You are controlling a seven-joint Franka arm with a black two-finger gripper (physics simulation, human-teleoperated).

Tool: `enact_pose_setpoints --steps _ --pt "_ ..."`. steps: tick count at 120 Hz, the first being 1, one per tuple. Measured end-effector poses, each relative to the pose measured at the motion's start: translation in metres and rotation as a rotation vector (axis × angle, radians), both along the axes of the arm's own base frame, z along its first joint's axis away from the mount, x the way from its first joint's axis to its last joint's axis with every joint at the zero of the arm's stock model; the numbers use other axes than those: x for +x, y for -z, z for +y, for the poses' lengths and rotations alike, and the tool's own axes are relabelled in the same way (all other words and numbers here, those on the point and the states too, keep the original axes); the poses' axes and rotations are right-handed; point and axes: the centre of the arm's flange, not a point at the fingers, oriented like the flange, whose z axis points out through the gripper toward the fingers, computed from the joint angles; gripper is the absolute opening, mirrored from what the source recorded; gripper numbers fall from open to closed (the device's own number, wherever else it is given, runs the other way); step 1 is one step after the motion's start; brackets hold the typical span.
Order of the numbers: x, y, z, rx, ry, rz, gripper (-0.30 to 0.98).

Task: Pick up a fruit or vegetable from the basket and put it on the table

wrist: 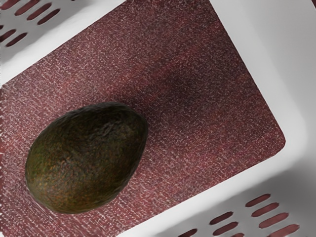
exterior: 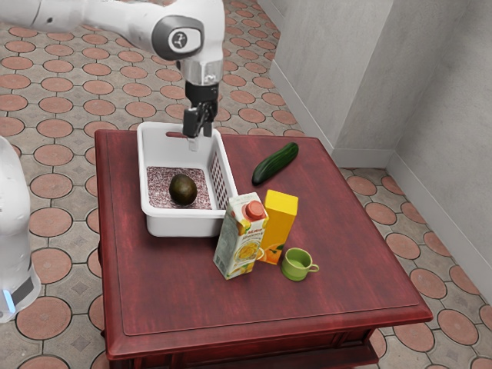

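My gripper [exterior: 200, 137] is open over the far end of the white basket [exterior: 184, 223], its fingertips around rim height with nothing between them. A dark avocado [exterior: 183, 190] lies on the basket's speckled floor, toward the end away from my hand. In the wrist view the avocado [wrist: 87, 158] rests on its side, off the middle of the basket floor [wrist: 197, 98]. Outside the basket, a green cucumber [exterior: 275, 164] lies on the red table [exterior: 177, 300].
A juice carton [exterior: 240, 238] stands close by the basket's near corner in the exterior view. Beside it are a yellow carton [exterior: 280, 221] and a green cup [exterior: 297, 265]. The basket's perforated side wall [exterior: 221, 178] rises between my gripper and the cucumber.
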Motion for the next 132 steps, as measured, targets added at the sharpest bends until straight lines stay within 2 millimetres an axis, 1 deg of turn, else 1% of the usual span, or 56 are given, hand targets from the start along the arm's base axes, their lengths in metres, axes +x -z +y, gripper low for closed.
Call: enact_pose_setpoints --steps 9,23,36,49,66,81,100,106,115,121,132 --pt "-0.001 0.013 -0.008 -0.004 0.029 0.02 0.69" --pt "-0.002 0.025 -0.014 -0.018 0.053 0.032 0.69" --pt "-0.001 0.03 -0.02 -0.023 0.078 0.026 0.69" --pt "-0.015 0.036 -0.031 -0.023 0.102 0.012 0.69" --pt "-0.022 0.041 -0.039 -0.034 0.12 0.0 0.69" --pt "-0.028 0.045 -0.041 -0.039 0.126 -0.005 0.69" --pt "-0.029 0.049 -0.042 -0.051 0.13 -0.005 0.69" --pt "-0.028 0.053 -0.042 -0.057 0.13 0.003 0.69" --pt "-0.022 0.067 -0.041 -0.075 0.126 0.029 0.69" --pt "-0.021 0.071 -0.04 -0.082 0.123 0.036 0.69" --pt "-0.028 0.077 -0.04 -0.088 0.119 0.036 0.69"
